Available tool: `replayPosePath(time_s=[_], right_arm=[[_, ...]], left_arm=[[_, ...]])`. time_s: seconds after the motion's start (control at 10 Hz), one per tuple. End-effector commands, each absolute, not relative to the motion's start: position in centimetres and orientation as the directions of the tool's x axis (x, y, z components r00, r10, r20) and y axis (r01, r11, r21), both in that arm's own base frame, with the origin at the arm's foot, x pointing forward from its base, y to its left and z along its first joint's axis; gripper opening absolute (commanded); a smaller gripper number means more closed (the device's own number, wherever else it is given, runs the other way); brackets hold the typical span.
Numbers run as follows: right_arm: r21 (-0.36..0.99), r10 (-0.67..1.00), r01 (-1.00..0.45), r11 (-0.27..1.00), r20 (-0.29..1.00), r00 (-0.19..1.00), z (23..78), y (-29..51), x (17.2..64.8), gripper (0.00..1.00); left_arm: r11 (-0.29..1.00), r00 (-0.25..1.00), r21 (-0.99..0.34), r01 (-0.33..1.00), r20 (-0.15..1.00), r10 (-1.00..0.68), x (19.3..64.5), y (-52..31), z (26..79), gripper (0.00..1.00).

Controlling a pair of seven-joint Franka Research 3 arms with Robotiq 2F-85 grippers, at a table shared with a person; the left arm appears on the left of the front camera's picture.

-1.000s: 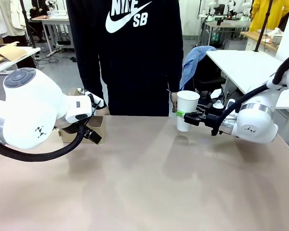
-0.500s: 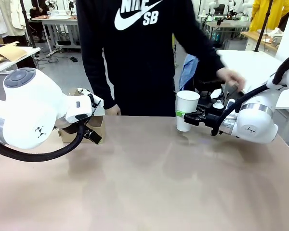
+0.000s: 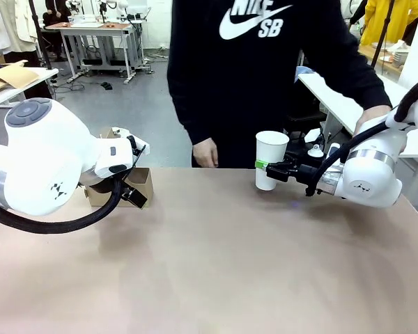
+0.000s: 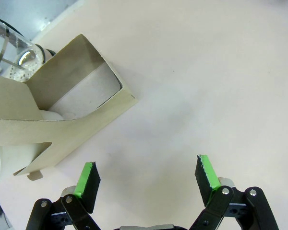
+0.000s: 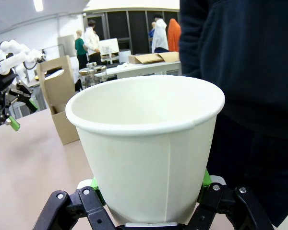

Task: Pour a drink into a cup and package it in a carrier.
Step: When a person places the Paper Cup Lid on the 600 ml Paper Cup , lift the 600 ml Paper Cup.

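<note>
Since a second ago the person (image 3: 265, 83) has stepped sideways along the far edge of the table (image 3: 216, 278), toward the right arm. One hand (image 3: 205, 153) now hangs beyond the table edge, off to the side of the cup, and the other hand (image 3: 369, 117) reaches out behind the right arm's forearm. Both arms and the cup have kept their places.

The right gripper (image 3: 267, 165) is clenched on the white paper cup (image 3: 272, 149), gripping its lower wall from the side. The cup stands upright and open-topped, its base at or just above the table surface; which of the two cannot be told. In the right wrist view the green pads (image 5: 206, 179) press against opposite sides of the cup's wall, and the cup rises straight ahead of the fingers. Its inner bottom is out of sight, so whether it holds any liquid cannot be told.

The left gripper (image 4: 146, 175) is released, fingers spread wide over bare tabletop with nothing between them. The brown cardboard carrier (image 4: 81, 96) stands on the table just ahead of its fingertips and off to one side, clear of both pads, with one pocket facing the gripper. A glass pitcher (image 4: 9, 45) with metal bands stands beyond the carrier, farther from the gripper.
</note>
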State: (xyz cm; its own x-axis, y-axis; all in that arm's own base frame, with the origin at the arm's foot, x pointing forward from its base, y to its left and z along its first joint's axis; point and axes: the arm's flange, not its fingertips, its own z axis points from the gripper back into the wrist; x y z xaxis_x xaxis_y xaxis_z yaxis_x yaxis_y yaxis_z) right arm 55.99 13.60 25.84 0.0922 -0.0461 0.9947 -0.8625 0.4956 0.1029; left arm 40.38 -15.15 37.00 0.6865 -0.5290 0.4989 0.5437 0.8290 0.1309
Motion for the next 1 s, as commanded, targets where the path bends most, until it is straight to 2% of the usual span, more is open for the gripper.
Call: replayPosePath(time_s=[0.0,0.9], right_arm=[[0.098,-0.05,-0.863,0.496,0.995,0.084,26.61,13.66,55.73,0.8],[0.098,-0.05,-0.863,0.496,0.995,0.084,26.61,13.66,55.73,0.8]], left_arm=[[0.829,0.686,0.131,0.544,0.499,-0.529,40.37,-15.14,37.02,1.0],[0.829,0.686,0.131,0.544,0.499,-0.529,40.37,-15.14,37.02,1.0]])
